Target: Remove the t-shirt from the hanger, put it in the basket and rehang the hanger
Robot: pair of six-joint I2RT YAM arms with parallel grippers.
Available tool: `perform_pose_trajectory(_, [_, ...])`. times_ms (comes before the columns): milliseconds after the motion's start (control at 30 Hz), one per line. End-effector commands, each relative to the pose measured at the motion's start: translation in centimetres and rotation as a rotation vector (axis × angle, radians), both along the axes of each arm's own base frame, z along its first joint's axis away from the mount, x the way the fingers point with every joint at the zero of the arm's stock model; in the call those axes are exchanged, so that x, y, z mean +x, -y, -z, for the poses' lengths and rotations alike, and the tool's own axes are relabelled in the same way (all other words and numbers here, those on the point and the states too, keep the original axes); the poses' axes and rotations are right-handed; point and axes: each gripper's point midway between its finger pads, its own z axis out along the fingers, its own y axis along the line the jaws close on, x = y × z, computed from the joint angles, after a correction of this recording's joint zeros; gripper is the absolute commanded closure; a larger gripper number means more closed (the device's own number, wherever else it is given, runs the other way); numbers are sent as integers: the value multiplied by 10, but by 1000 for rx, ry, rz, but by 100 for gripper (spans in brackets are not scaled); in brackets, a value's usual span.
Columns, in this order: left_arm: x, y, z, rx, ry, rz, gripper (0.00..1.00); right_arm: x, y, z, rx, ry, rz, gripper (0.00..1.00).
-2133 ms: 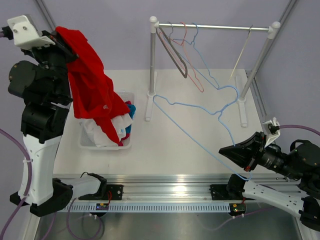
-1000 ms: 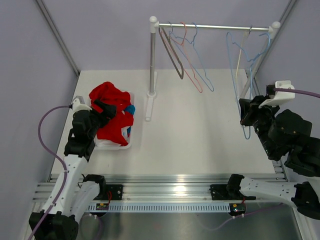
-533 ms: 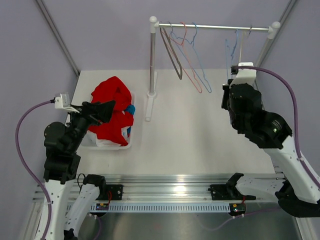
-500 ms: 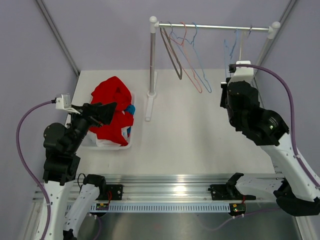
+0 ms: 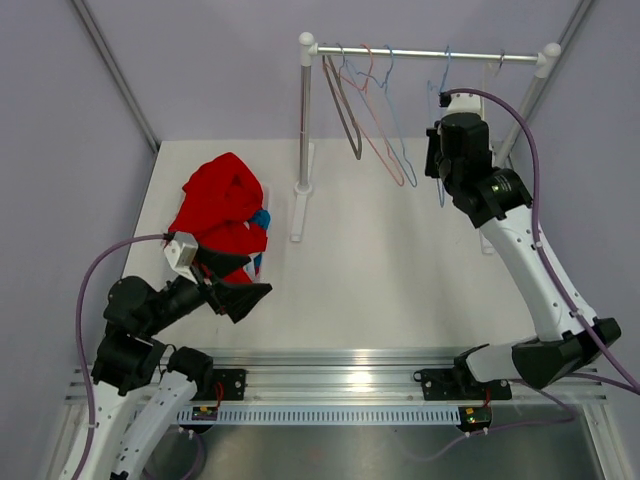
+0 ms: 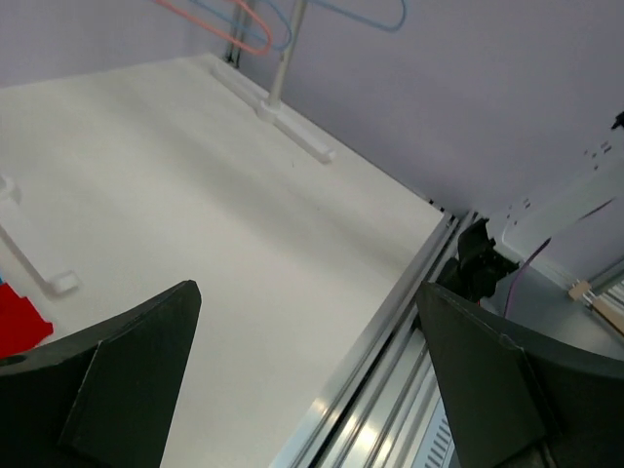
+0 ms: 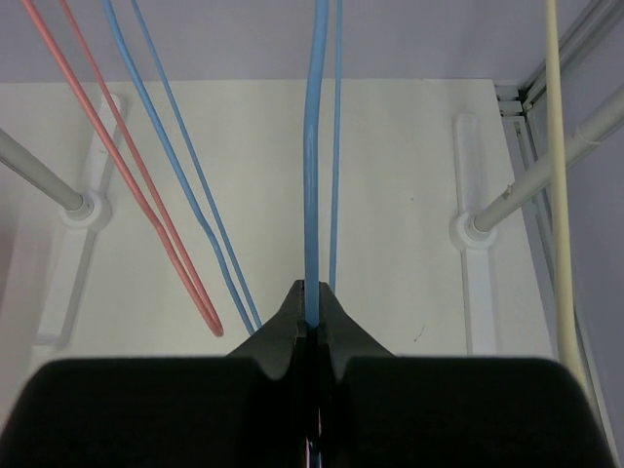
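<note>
Evidently soft, light red t-shirt (image 5: 225, 205): grab any bunched fold; left hand (image 6: 304, 390) gapes empty, right hand (image 7: 310, 304) pinches blue hanger (image 7: 314, 146)

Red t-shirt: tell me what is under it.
The red t-shirt lies heaped in a white bin, over blue cloth peeking out at its right. Some white cloth underneath shows too.

- Pale lilac wall (image 5: 200, 70) behind and at both sides.
- White worktop (image 5: 380, 270), evenly lit.
- Aluminium rail (image 5: 340, 362) along the near edge.
- Grey frame post (image 5: 115, 75) far left.
</note>
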Motion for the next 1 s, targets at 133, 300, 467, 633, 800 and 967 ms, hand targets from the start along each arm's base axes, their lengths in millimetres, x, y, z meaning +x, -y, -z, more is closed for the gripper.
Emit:
perform_pose_trajectory(133, [-24, 16, 25, 48, 9, 171, 1, 41, -2, -29, 55, 98, -32, 100])
perform_pose_trajectory(300, [-29, 20, 27, 52, 0, 202, 1, 60, 8, -17, 51, 86, 17, 100])
perform_pose_trajectory(467, [-29, 21, 28, 55, -4, 208, 1, 64, 15, -3, 69, 62, 41, 100])
perform_pose_trajectory(633, [-24, 21, 32, 59, -19, 187, 1, 45, 6, -5, 147, 97, -13, 53])
perform_pose_trajectory(800, [-15, 20, 40, 84, -59, 158, 1, 9, 3, -22, 247, 125, -44, 12])
perform_pose_trajectory(967, [-4, 16, 38, 79, -83, 90, 1, -61, -13, -48, 395, 208, -220, 1])
